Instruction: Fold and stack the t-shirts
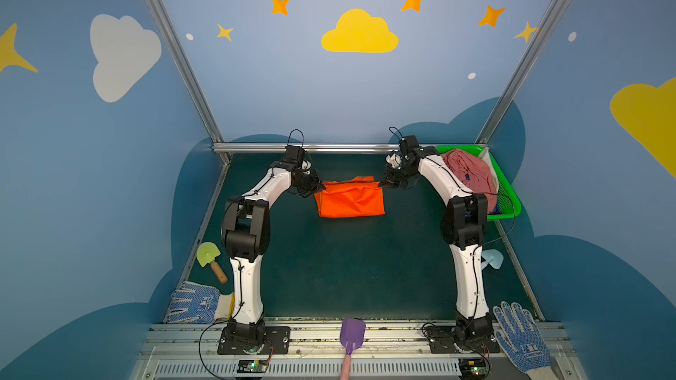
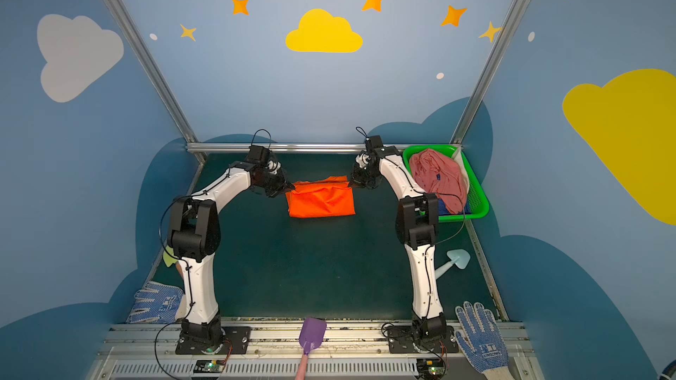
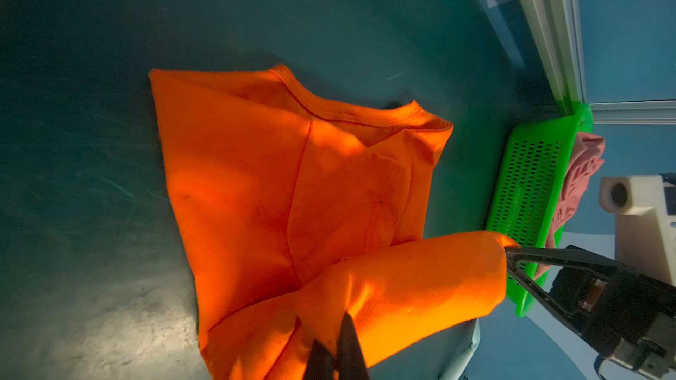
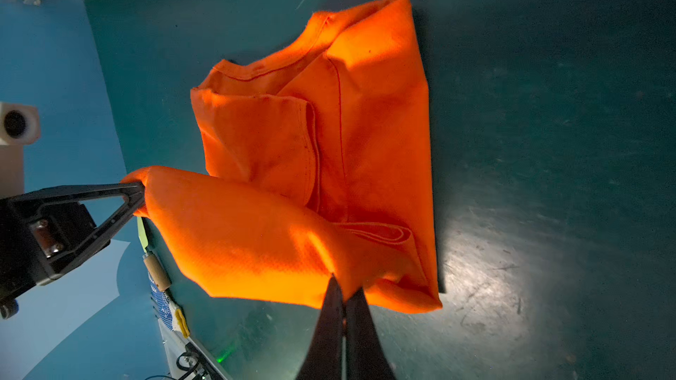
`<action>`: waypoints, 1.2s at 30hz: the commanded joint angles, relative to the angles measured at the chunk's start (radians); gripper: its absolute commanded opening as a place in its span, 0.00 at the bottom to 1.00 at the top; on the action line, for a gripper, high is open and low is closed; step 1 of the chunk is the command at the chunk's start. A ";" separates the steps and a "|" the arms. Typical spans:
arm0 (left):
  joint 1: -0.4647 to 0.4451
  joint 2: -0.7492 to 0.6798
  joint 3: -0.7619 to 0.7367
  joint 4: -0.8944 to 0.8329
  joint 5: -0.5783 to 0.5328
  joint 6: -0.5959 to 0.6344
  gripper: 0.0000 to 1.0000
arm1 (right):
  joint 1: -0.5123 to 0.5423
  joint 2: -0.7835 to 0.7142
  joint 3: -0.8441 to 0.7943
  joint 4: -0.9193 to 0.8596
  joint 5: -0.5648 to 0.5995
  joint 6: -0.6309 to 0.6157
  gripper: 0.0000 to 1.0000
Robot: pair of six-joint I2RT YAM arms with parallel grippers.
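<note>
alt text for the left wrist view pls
A bright orange t-shirt lies half folded on a dark green table, one edge lifted between the left tool and the right tool, both shut on it. Nearby a green mesh basket holds a pink shirt.

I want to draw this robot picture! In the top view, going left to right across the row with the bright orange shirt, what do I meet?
left gripper → orange t-shirt → right gripper → pink t-shirt
</note>
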 commanded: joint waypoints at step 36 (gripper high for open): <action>-0.082 -0.717 -0.640 0.029 -0.228 -0.091 0.05 | 0.179 -0.580 -0.679 0.219 0.085 0.081 0.00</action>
